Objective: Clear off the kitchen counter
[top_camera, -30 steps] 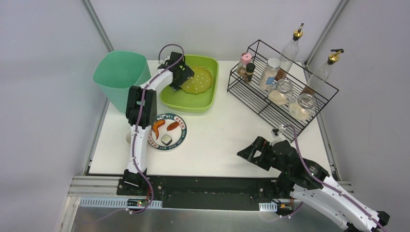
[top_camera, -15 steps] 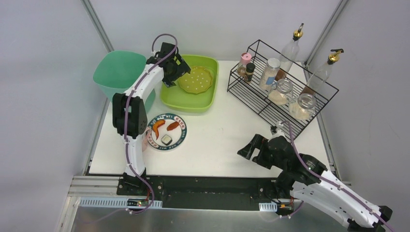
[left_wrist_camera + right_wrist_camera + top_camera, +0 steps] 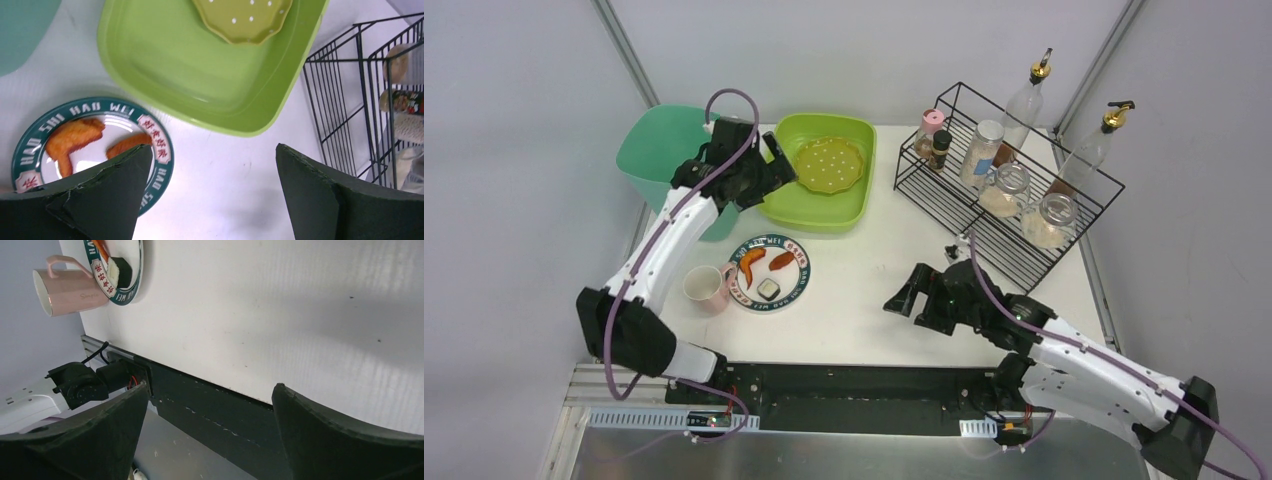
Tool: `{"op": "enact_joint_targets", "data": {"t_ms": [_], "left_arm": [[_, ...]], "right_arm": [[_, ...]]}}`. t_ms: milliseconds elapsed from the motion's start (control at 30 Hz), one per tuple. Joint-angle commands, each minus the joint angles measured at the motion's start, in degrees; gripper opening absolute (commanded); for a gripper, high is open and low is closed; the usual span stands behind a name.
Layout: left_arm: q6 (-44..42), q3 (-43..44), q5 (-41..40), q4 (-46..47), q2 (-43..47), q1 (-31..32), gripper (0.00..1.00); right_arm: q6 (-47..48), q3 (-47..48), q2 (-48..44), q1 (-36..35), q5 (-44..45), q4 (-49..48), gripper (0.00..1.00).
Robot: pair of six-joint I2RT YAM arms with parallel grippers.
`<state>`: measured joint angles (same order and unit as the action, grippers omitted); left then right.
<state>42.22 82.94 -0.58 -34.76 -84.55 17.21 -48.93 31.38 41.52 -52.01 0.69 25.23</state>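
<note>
The left claw (image 3: 774, 168) hangs spread wide and holds nothing, over the left rim of the lime-green tub (image 3: 824, 212), with the teal bin (image 3: 664, 150) just to its left. In its wrist view the open claw (image 3: 212, 146) looks down on the tub (image 3: 165, 60), which fills the space ahead of the fingertips. A yellow-green white-dotted dish (image 3: 240, 15) lies inside the tub at the far end. Under the claw's left finger (image 3: 115, 190) sits the lettered plate (image 3: 90, 107) with orange fried pieces (image 3: 72, 140). The wire rack (image 3: 345, 100) stands off past its right finger. The right claw (image 3: 902, 290) is likewise wide and empty, low over a bare stretch of the white counter (image 3: 864, 255) near the front rail. To its left, well apart, are the plate (image 3: 799, 275) and, touching it on the far side, the pink mug (image 3: 704, 287). The rack (image 3: 984, 210) with its jars stands behind this claw to the right. Its wrist view, between the parted fingers (image 3: 210, 386), shows the counter (image 3: 250, 315), the plate's edge (image 3: 127, 280) and the mug (image 3: 70, 290).
</note>
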Motion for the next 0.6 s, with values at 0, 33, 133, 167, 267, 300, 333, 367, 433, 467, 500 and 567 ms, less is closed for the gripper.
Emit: {"op": "enact_joint_targets", "data": {"t_ms": [0, 33, 133, 167, 267, 300, 333, 367, 433, 467, 500, 567], "left_arm": [[-2.0, -7.7, -0.6, -1.4, 8.7, 0.1, 0.99], [-1.7, -9.4, -0.1, -1.4, 10.5, 0.1, 0.99], [-1.2, -14.3, 1.8, -1.4, 14.8, 0.1, 0.99], [-1.0, -15.6, 2.1, -1.4, 16.1, 0.1, 0.99], [0.0, -19.9, 1.7, -1.4, 20.0, 0.1, 0.99], [0.6, -21.4, 1.3, -1.4, 21.3, 0.1, 0.99], [1.0, -22.7, 1.0, -1.5, 22.5, 0.2, 0.99], [1.5, -23.9, 0.9, -1.8, 23.8, 0.1, 0.99], [2.6, -26.0, -0.5, -2.1, 25.7, 0.1, 0.99], [2.9, -26.8, -1.0, -2.3, 26.7, 0.1, 0.99], [3.3, -27.7, -1.3, -2.5, 27.5, 0.1, 0.99], [3.5, -28.7, -1.8, -3.2, 29.3, 0.1, 0.99]], "right_arm": [[-0.3, 4.8, 6.3, -0.7, -4.2, -8.9, 0.98], [-0.4, 5.2, 7.7, -0.8, -4.3, -10.1, 0.98], [-1.2, 6.2, 12.2, -1.3, -4.5, -13.7, 0.96], [-1.7, 6.4, 13.8, -1.4, -4.7, -15.1, 0.96], [-3.3, 7.4, 19.3, -2.3, -5.3, -20.1, 0.93], [-3.8, 8.0, 21.3, -2.8, -5.5, -21.6, 0.91], [-4.1, 8.7, 23.3, -3.3, -5.4, -22.8, 0.89], [-4.3, 9.4, 25.3, -3.8, -5.2, -23.9, 0.88], [-4.8, 11.2, 29.5, -4.9, -4.6, -24.9, 0.86], [-5.1, 12.0, 32.2, -5.3, -4.4, -27.3, 0.84], [-5.6, 12.7, 34.3, -5.6, -4.4, -28.5, 0.81], [-6.2, 13.8, 38.3, -6.4, -4.2, -31.8, 0.76]]}}
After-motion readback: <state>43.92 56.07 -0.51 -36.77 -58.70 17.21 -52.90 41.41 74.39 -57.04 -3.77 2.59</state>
